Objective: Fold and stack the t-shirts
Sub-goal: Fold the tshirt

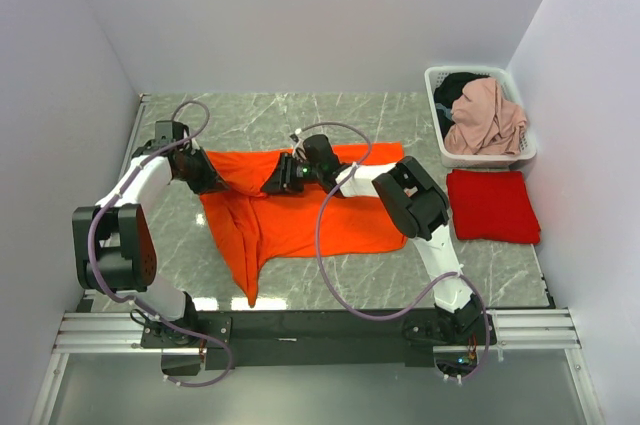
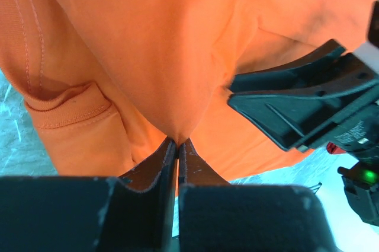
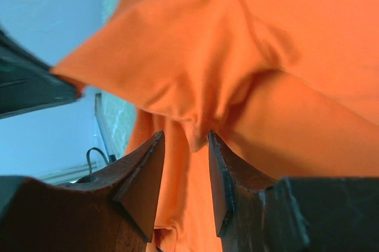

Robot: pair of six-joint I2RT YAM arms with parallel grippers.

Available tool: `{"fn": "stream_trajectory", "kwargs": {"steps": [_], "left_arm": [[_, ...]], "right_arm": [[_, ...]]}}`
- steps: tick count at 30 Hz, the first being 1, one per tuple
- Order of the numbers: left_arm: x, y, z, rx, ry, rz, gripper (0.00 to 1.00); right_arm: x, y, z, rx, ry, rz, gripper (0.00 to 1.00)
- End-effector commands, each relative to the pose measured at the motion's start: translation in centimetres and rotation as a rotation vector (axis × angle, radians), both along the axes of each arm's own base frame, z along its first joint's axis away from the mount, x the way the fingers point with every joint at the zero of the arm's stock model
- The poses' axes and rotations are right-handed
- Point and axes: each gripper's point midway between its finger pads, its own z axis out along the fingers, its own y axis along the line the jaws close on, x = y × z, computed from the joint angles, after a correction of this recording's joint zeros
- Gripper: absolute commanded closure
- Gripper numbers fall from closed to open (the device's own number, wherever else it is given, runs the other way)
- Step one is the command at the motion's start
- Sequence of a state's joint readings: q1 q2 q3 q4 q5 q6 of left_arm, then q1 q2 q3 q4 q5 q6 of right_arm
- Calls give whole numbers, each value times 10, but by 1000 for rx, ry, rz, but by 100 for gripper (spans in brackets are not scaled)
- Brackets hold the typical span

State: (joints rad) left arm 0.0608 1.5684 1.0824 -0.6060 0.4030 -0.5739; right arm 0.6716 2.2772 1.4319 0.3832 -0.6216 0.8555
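Note:
The bright orange t-shirt (image 1: 300, 215) lies spread and rumpled across the middle of the table, with one tail trailing toward the near edge. My left gripper (image 1: 207, 177) is at the shirt's left edge, shut on a pinch of orange cloth (image 2: 177, 127). My right gripper (image 1: 283, 175) hovers over the shirt's upper middle. Its jaws (image 3: 185, 136) are open, and a small fold of orange cloth (image 3: 198, 127) hangs between the tips. The deeper red t-shirt (image 1: 492, 205) lies folded flat at the right.
A white laundry basket (image 1: 436, 80) stands at the back right, holding pink and dark clothes. Walls close in the table on the left, back and right. The arm bases sit on a rail along the near edge.

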Motion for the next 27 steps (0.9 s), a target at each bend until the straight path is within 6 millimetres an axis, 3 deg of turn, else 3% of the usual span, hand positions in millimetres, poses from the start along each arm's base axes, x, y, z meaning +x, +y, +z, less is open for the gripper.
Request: {"fn": "stream_trajectory", "kwargs": {"steps": [1,7,27], "left_arm": [[14,1,22,-11,-61,13,92],[13,1,19,-13,-55,17,92],[13,3,18,-14,-58,30,92]], "right_arm": [[3,-6,2,-38,-4,-38,57],[-1,-7,-13,-31,51,-60,57],[-2,9,-10,27,71,-30,63]]}}
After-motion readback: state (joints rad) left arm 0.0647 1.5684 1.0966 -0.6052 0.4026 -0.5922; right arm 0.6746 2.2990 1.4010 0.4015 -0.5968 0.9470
